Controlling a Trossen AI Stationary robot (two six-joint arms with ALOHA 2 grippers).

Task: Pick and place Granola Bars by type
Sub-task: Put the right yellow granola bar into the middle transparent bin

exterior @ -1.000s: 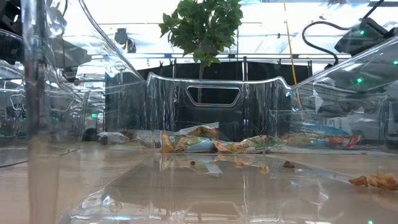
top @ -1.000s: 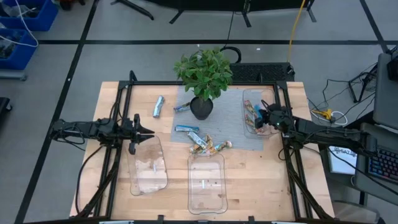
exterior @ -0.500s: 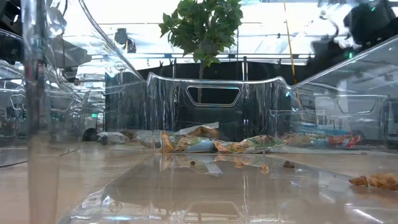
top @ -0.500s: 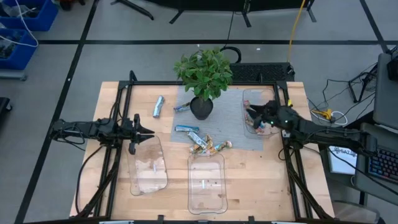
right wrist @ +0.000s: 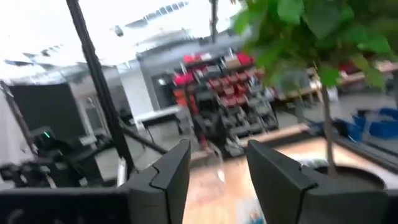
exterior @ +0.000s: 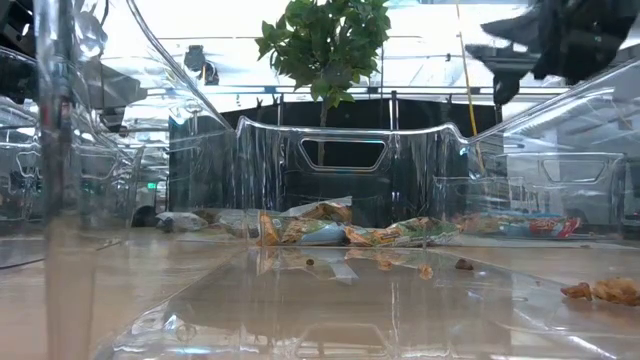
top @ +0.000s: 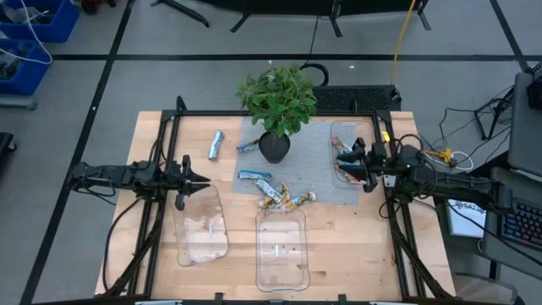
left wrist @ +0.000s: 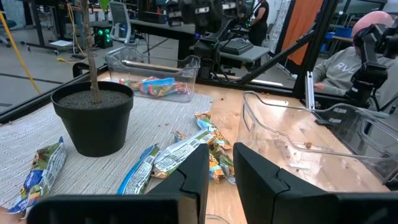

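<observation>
High view: the right gripper [top: 354, 161] hovers open and empty over the tray [top: 342, 129] at right of frame. The loose Granola Bars [top: 282, 196] lie at centre on the mat, left of it in frame, nearer than to the left gripper [top: 193, 180], also open and empty.

my right gripper [top: 349, 161] partly hides the bars in the right tray [top: 339, 131]. my right wrist view is blurred.
</observation>
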